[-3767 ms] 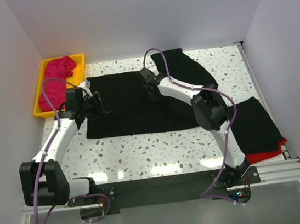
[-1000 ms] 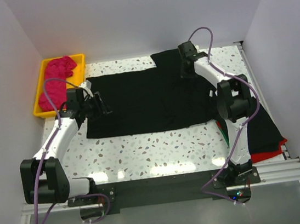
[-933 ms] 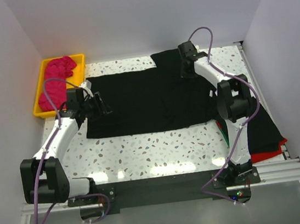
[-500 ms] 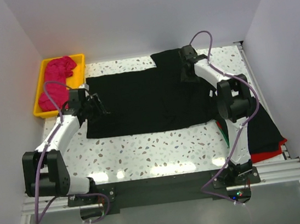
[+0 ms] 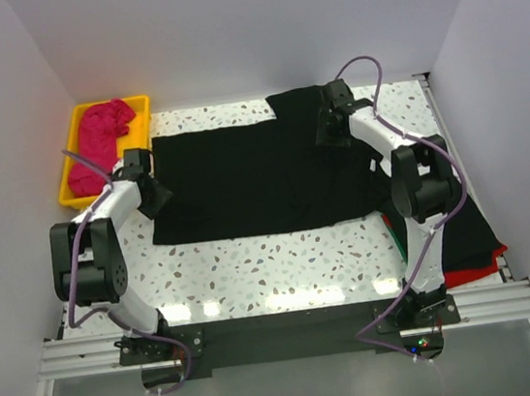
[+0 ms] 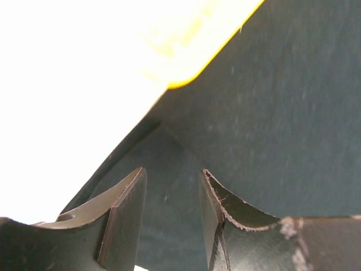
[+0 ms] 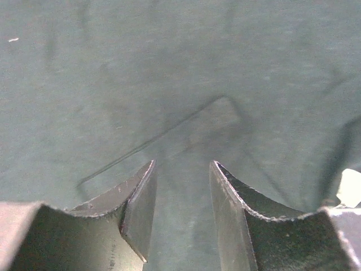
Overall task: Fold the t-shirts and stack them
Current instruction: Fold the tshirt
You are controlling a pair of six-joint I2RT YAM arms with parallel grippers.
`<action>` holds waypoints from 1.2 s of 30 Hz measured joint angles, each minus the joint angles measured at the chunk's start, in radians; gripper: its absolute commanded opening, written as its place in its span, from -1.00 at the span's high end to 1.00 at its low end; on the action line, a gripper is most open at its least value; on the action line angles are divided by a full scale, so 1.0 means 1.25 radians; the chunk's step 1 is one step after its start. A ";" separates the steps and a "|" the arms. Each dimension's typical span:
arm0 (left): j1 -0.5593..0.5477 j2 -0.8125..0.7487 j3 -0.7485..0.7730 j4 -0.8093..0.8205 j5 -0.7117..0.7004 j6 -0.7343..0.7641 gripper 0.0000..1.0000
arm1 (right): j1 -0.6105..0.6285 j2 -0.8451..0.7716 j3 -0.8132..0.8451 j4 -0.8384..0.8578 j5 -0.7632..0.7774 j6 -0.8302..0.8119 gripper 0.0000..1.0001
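1. Black cloth of the large t-shirt (image 5: 243,181) is now seen spread flat and wide on the table (image 5: 274,265), whereas a few seconds earlier its right part was drawn toward the middle.
2. The right gripper (image 7: 181,169) is found over the far right part of this shirt. Its jaws are parted and nothing is pinched between them, so the cloth is judged released.
3. The left gripper (image 6: 172,180) has been brought to the left edge of the shirt, near the yellow tray (image 5: 135,101). Its jaws are apart and no cloth is caught yet.
4. The magenta t-shirt (image 5: 101,137) is left in the tray, and a folded black and red pile (image 5: 459,221) is kept at the right.
5. The spreading is judged finished, and a first fold is expected next.
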 measured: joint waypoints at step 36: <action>0.000 0.134 0.097 -0.026 -0.095 -0.055 0.91 | 0.082 -0.045 -0.049 0.069 -0.122 0.035 0.11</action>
